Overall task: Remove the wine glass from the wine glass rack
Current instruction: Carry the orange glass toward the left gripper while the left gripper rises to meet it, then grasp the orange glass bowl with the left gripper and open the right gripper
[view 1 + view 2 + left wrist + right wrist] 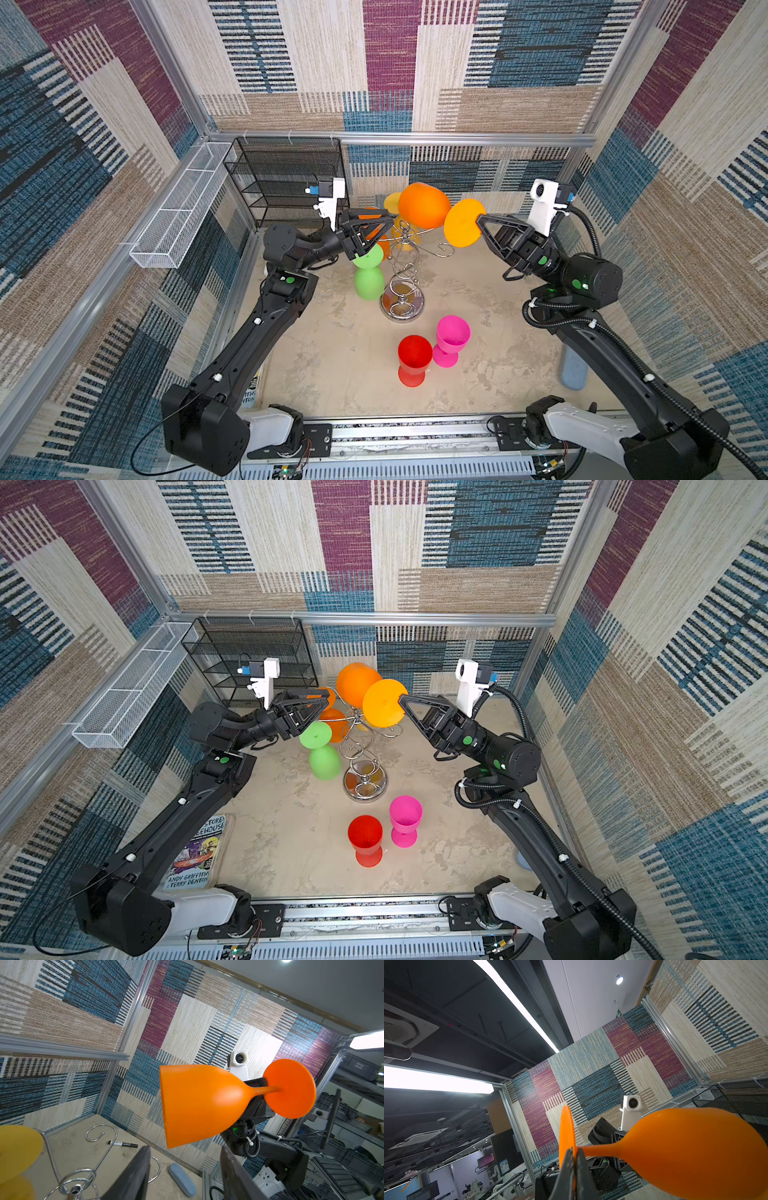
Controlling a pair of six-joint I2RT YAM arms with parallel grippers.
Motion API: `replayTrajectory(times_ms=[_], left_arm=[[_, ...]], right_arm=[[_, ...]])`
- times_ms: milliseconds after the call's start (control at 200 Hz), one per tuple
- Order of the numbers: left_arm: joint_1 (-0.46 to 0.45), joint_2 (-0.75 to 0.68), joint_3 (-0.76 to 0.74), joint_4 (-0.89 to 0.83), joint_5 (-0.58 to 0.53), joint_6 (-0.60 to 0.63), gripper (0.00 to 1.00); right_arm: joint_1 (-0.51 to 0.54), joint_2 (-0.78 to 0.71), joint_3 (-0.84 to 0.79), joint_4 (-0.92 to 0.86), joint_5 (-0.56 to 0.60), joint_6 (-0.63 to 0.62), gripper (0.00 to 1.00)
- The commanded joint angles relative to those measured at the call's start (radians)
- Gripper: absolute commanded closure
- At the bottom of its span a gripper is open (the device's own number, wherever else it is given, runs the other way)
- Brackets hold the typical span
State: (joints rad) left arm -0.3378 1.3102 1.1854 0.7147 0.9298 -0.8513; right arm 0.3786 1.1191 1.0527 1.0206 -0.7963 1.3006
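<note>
The right jaws are clenched on the rim of the foot of the orange wine glass (424,205). Both top views show the glass lying on its side in the air, above and behind the top of the wine glass rack (411,309), touching none of its curled arms. So the glass looks to be off the rack and not yet set down.

The foot is the likely choice of hold because glasses hang upside down here. The green wine glass (369,284) shows this: its foot rests on a wire curl and its bowl hangs below, so the flat disc is the part left exposed on top. An edge pinch on a thin, smooth disc looks easy to lose, which may be why the bowl is carried level.

The left jaws are released and empty, standing apart just beside the rack's top, over the green glass's foot. In the left wrist view they point toward the orange bowl, so I judge they are placed either to steady the rack or to take the glass.

The red wine glass (414,357) and the pink wine glass (452,336) stand upright and close together on the table (478,332) in front of the rack. That suggests where this one belongs. A yellow wine glass (18,1147) hangs on the rack.
</note>
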Motion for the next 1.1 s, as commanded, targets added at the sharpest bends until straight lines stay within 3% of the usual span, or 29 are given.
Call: replayTrajectory(times_ms=[0,451,606,871,1097], left_arm=[[0.002,0.025,0.013,0.188,0.086,-0.124,0.44],[0.002,0.114,0.024,0.438,0.121,-0.327,0.42],[0.003,0.137,0.029,0.548,0.127,-0.417,0.52],[0.002,0.141,0.022,0.616,0.129,-0.47,0.74],[0.002,0.143,0.031,0.678,0.126,-0.52,0.8]], right_arm=[[0.009,0.021,-0.009,0.125,-0.007,0.065,1.0],[0.037,0.075,-0.001,0.177,0.0,0.09,1.0],[0.037,0.107,-0.01,0.201,-0.003,0.102,1.0],[0.033,0.122,-0.014,0.169,0.004,0.08,1.0],[0.016,0.12,-0.021,0.11,0.006,0.063,0.85]])
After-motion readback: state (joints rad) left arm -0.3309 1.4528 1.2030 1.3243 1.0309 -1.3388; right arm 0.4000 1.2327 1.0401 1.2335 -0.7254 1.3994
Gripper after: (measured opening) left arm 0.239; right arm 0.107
